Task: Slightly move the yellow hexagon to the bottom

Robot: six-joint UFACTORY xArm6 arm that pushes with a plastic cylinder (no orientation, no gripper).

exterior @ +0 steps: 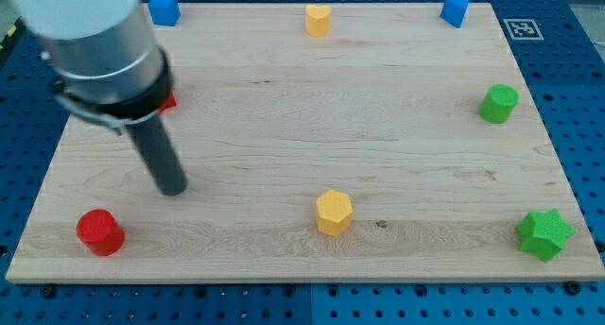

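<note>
Our rod carries no jaws, so nothing is gripped. Our tip (pixel 173 187) rests on the pale wooden worktop (pixel 284 108), well left of the yellow plastic hexagon block (pixel 333 212). We should circle above the hexagon, then nudge downward briefly.

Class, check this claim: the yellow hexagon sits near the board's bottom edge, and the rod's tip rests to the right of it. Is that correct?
Not quite. The yellow hexagon does sit near the bottom edge of the board, but my tip is to its left in the camera view, well apart from it.
</note>
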